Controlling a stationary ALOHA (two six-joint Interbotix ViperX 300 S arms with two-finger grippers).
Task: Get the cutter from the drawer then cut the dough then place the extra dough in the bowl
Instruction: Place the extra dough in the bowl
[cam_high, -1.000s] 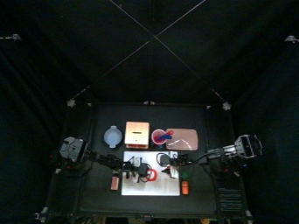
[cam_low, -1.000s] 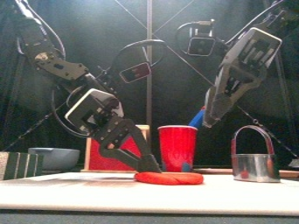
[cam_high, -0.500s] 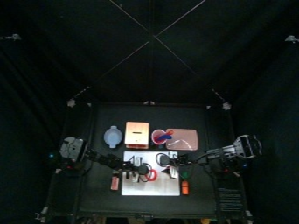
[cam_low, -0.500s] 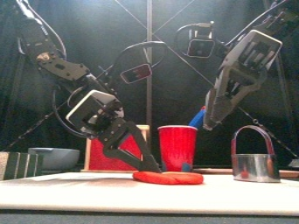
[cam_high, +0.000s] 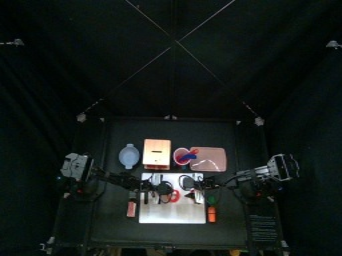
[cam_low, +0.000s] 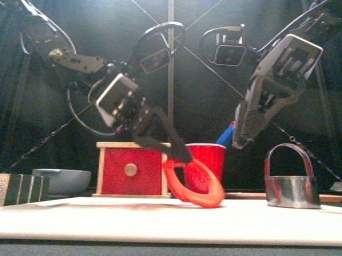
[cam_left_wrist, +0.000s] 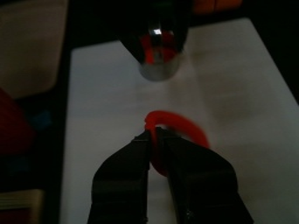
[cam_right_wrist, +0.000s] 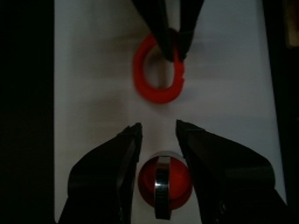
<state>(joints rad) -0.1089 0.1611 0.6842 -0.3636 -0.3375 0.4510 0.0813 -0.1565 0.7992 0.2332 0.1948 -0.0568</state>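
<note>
Grips the red dough ring (cam_low: 203, 192) by its upper edge only, in the left gripper (cam_low: 182, 163) shut narrow on it, tilted and low over the white cutting board (cam_low: 80, 218) — a soft loop on a single pinch. Risks a sag, a tear or a slip on the way to the blue-grey bowl (cam_low: 60, 180) far left, or a brush against the wooden box (cam_low: 130, 170) between. Leaves the right gripper (cam_right_wrist: 158, 131), spread wide above the metal cutter (cam_low: 290, 178), well clear.
</note>
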